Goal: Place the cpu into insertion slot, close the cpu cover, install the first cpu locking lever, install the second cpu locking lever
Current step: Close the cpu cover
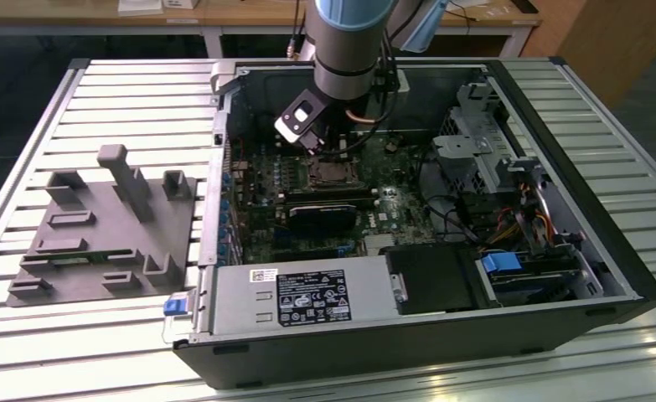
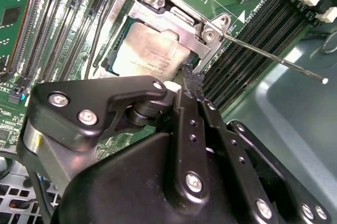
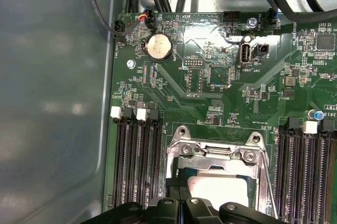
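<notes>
The cpu [image 2: 147, 50] lies flat in the insertion slot [image 1: 330, 174] on the green motherboard, its silver-grey top showing through the window of the cpu cover [image 2: 181, 29]. The cover lies down over the cpu [image 3: 221, 187] in both wrist views. A thin locking lever [image 2: 274, 58] sticks out free from one corner of the socket. Another thin lever [image 2: 97, 34] runs along the opposite side. My gripper [image 2: 192, 79] hovers just off the socket's edge, shut with nothing visible between its fingertips. In the exterior view the gripper [image 1: 325, 152] hangs directly over the socket inside the open case.
Long black memory slots [image 3: 137, 166] flank the socket on both sides. A black card [image 1: 322, 219] sits just past the socket, with the power supply [image 1: 294, 297] beyond it. A drive cage [image 1: 484, 142] with cables fills the exterior view's right. A grey fixture [image 1: 104, 226] stands outside the case.
</notes>
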Controlling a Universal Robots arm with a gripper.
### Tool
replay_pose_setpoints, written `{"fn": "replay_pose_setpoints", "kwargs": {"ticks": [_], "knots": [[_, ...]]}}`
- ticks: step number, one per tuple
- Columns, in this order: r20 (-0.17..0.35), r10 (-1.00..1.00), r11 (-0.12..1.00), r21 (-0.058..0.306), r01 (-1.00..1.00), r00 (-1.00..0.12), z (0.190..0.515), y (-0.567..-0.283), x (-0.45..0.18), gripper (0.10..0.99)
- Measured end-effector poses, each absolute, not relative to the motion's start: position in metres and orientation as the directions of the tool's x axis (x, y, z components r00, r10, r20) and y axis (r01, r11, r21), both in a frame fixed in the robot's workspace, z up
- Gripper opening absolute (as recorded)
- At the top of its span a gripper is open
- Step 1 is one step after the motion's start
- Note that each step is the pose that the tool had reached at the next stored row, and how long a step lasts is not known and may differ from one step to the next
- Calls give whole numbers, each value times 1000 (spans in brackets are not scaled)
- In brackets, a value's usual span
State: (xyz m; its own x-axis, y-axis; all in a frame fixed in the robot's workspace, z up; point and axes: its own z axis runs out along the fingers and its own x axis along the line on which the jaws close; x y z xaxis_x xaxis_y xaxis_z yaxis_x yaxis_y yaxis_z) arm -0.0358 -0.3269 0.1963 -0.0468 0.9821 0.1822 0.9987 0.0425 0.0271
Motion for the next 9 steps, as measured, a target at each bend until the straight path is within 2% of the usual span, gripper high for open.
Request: {"fn": "replay_pose_setpoints", "kwargs": {"ticks": [9], "knots": [[181, 982, 42, 27, 999, -47, 196, -327, -30, 106]]}}
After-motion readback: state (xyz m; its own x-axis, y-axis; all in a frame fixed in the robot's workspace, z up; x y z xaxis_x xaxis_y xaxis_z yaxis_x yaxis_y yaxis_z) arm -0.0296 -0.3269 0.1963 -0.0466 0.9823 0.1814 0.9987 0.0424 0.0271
